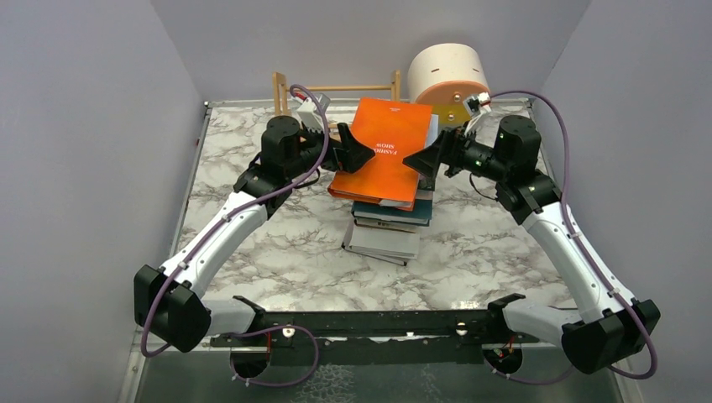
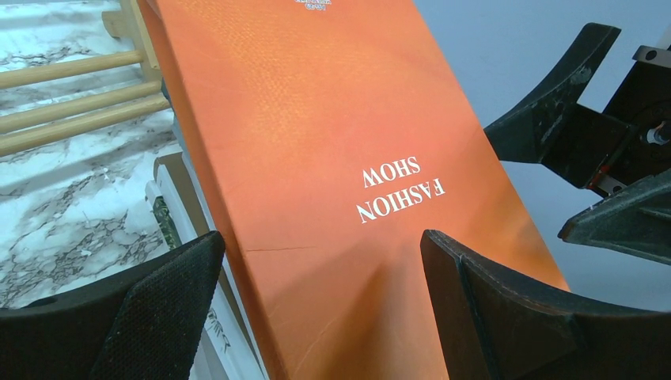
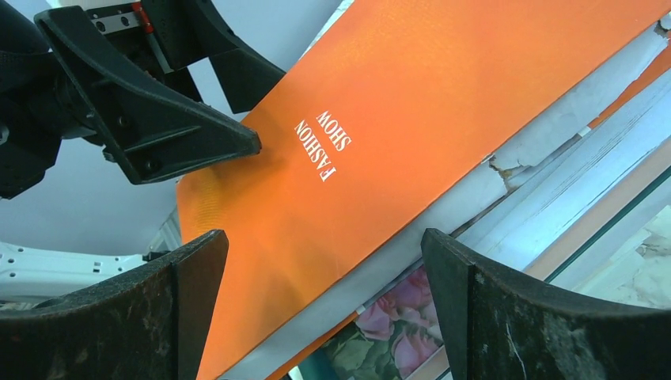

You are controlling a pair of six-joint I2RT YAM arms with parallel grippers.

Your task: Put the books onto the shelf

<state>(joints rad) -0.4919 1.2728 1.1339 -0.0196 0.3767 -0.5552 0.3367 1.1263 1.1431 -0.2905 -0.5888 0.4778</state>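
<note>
The left pincer (image 1: pixel 357 156) and right pincer (image 1: pixel 422 159) both stand wide and hold nothing. They face each other, with the orange book (image 1: pixel 386 143) between their tips, on top of the stack (image 1: pixel 388 228) on the tabletop (image 1: pixel 252 243). The shelf (image 1: pixel 336 89) stands just beyond the left pincer.

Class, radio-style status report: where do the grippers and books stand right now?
Both open: left gripper, right gripper, flanking orange book. Book askew atop stack. Behind: shelf, white drum beside it.
</note>
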